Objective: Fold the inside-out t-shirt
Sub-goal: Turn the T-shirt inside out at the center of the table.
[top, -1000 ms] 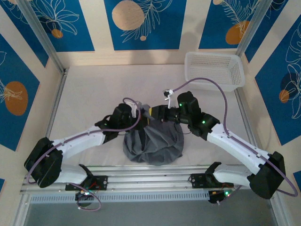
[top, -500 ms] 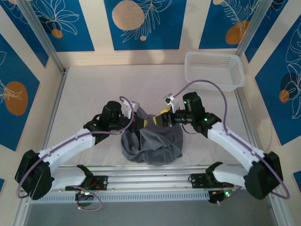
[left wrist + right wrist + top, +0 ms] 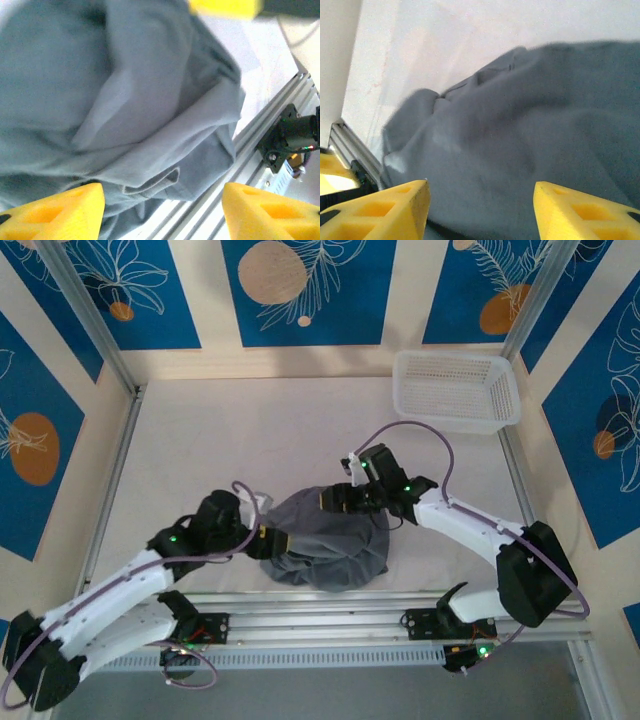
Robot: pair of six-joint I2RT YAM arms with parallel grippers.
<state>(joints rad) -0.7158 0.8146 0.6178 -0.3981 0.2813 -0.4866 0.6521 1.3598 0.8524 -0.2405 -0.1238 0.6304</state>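
The left arm (image 3: 120, 585) stretches low from seven o'clock, its left gripper (image 3: 262, 534) spread and empty at the nine o'clock edge of the inside-out t-shirt (image 3: 328, 545), bunched at the near middle of the table (image 3: 200, 440). The right arm (image 3: 470, 530) bends in from four o'clock, right gripper (image 3: 335, 500) spread at the heap's twelve o'clock; sleeves are lost in folds.

t-shirt (image 3: 325, 550): plain slate grey | basket (image 3: 460, 420): white, lattice | desk (image 3: 230, 440): pale, probably off-white | fingers (image 3: 55, 210): yellow | walls (image 3: 360, 310): blue, orange discs, white leaves
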